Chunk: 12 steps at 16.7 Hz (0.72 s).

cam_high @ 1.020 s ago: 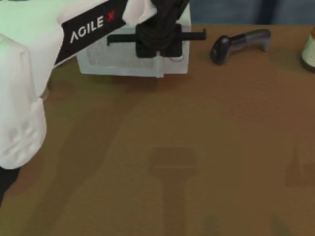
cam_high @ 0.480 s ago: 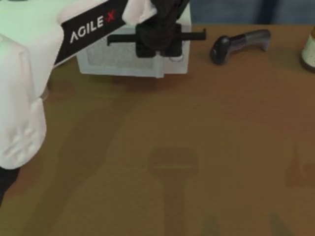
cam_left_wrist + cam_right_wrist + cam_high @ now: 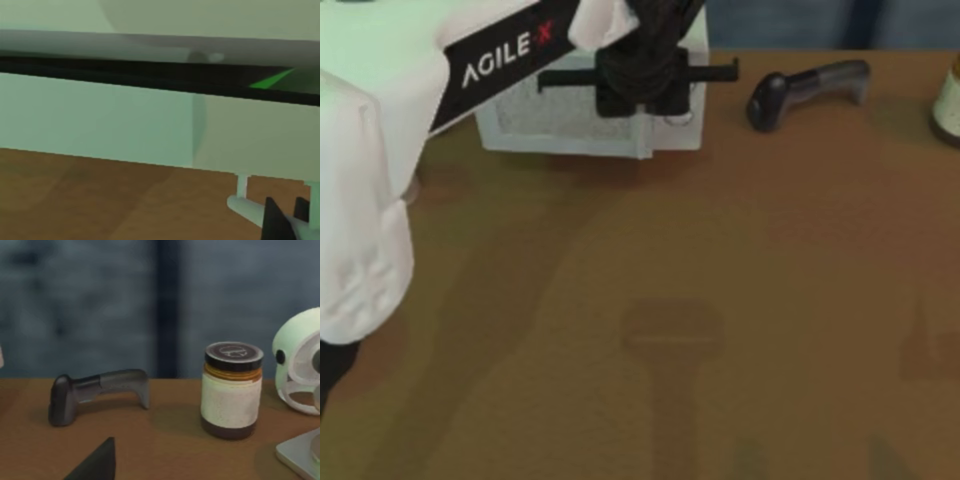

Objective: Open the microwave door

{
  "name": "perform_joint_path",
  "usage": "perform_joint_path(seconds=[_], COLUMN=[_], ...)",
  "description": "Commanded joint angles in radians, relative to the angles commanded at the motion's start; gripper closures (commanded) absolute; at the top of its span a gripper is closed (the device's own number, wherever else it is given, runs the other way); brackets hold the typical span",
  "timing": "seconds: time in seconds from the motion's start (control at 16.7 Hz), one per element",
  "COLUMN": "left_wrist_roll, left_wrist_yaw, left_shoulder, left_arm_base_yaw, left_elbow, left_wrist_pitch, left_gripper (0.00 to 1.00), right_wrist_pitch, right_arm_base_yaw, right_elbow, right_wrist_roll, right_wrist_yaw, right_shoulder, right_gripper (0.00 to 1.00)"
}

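At the table's [image 3: 720, 260] back left stands the microwave [image 3: 520, 135], its door [image 3: 560, 118] facing the near edge. The left gripper [image 3: 638, 88] hangs over the door's right end by the handle [image 3: 247, 209]; whether its fingers are apart I cannot tell. Farther right lie a scanner [image 3: 805, 90] and a jar [image 3: 231, 390].

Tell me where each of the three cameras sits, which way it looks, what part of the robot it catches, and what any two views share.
Top view: above the table, looking down; left arm and its tool over the microwave.
Left wrist view: on the left arm, close against the microwave front; dark fingertips beside a pale bar, perhaps the handle.
Right wrist view: on the right arm, looking level across the table at a jar; one dark fingertip shows.
Shared: the grey scanner in top and right wrist views.
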Motion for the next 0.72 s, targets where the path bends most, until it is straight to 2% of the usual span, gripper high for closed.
perform_joint_path(seconds=[0.72], left_wrist_roll=[0.069], left_wrist_yaw=[0.032], left_shoulder=[-0.079], left_arm_base_yaw=[0.004], left_elbow=[-0.133], left_wrist_pitch=[0.073], left_gripper=[1.0], right_wrist_pitch=[0.0], right_arm_base_yaw=[0.0], right_elbow=[0.0], right_wrist_roll=[0.0], right_wrist_yaw=[0.0], right_shoulder=[0.0], right_gripper=[0.0])
